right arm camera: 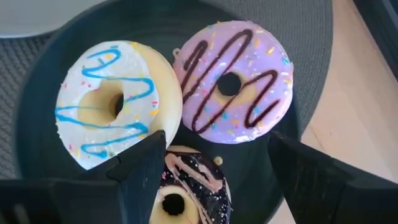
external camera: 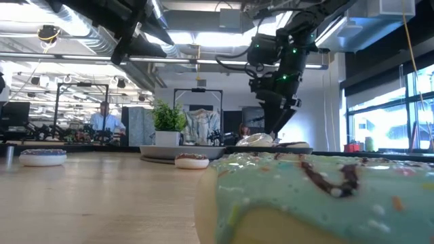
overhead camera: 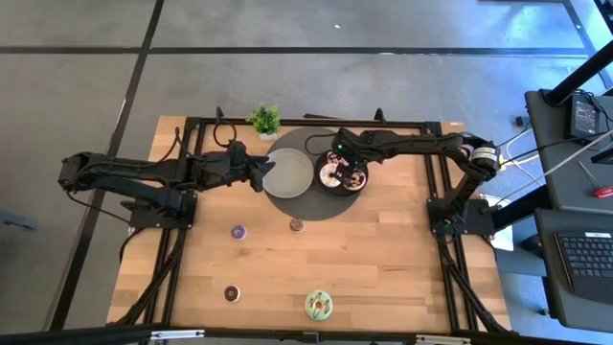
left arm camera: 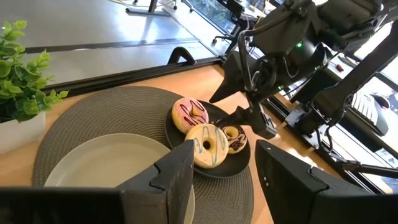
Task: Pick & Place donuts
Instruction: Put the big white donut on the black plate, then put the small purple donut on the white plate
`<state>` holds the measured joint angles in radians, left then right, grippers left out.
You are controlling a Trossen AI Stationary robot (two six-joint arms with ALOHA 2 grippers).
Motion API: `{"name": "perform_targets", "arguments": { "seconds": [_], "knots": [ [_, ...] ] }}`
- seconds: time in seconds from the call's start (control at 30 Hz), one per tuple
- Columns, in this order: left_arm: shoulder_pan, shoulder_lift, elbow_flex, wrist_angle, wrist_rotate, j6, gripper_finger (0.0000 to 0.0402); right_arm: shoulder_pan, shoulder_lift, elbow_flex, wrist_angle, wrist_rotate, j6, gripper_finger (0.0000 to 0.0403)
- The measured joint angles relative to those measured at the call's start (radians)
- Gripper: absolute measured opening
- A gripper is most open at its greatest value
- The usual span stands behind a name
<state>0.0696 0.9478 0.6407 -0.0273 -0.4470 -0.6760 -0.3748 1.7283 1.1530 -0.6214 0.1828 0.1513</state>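
Three donuts lie on a dark plate [overhead camera: 343, 189]: a white one with blue drizzle [right arm camera: 115, 118], a pink one [right arm camera: 233, 81] and a chocolate-iced one [right arm camera: 186, 193]. My right gripper [right arm camera: 217, 180] hovers open just over this plate, one finger on each side of the chocolate donut [left arm camera: 234, 138]. My left gripper [left arm camera: 227, 180] is open and holds nothing, over the edge of the grey plate [overhead camera: 287, 172]. A green donut [overhead camera: 319, 305] lies flat near the table's near edge. Three tiny donuts [overhead camera: 238, 231], [overhead camera: 297, 224], [overhead camera: 231, 292] lie on the bare wood.
Both plates sit on a round dark woven mat [overhead camera: 308, 206]. A small potted plant [overhead camera: 265, 120] stands at the far edge behind the grey plate. Black frame rails run along the table's left and right sides. Bare wood lies between the mat and the near edge.
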Motion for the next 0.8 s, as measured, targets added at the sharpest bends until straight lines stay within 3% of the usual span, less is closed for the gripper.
{"name": "perform_targets", "arguments": {
  "seconds": [0.37,0.8],
  "knots": [
    [0.0,0.0,0.0,-0.001,0.0,0.0,0.0166,0.0,0.05,0.0,0.025,-0.051,0.001,0.0283],
    [0.0,0.0,0.0,0.0,0.0,0.009,0.0166,0.0,0.035,0.0,0.015,0.01,0.01,0.0283]
  ]
}}
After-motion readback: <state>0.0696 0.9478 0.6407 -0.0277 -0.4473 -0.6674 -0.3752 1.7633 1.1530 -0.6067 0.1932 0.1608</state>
